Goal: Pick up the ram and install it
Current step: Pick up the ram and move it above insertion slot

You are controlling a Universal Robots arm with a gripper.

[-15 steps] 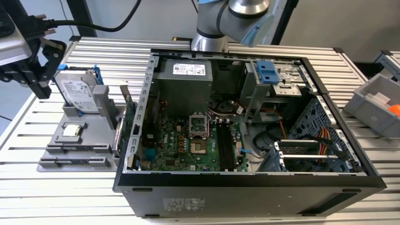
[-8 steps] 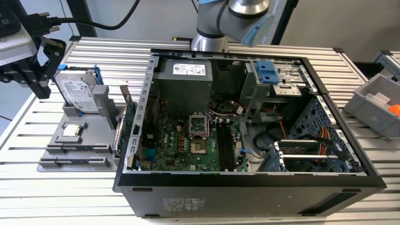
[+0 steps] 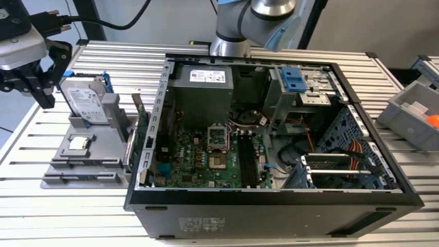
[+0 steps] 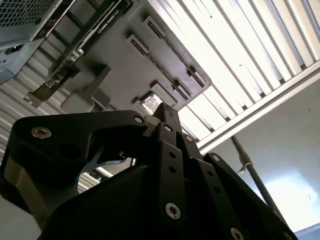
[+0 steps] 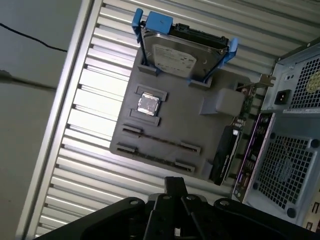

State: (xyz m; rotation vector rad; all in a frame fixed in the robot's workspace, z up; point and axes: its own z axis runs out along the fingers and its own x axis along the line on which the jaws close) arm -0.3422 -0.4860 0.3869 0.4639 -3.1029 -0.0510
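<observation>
My gripper hangs above the table at the exterior view's left, just beside the grey parts holder. Its black fingers stand pressed together with nothing visible between them, and their tip points towards the holder's near edge. The ram is in the holder's two long slots. The two sticks on the holder show as thin dark lines. The black memory slots lie on the green motherboard inside the open computer case.
The holder carries a hard drive in a blue frame, a square processor chip and a green card with a metal bracket. The slatted table ends close behind my gripper. A grey bin stands at the exterior view's right.
</observation>
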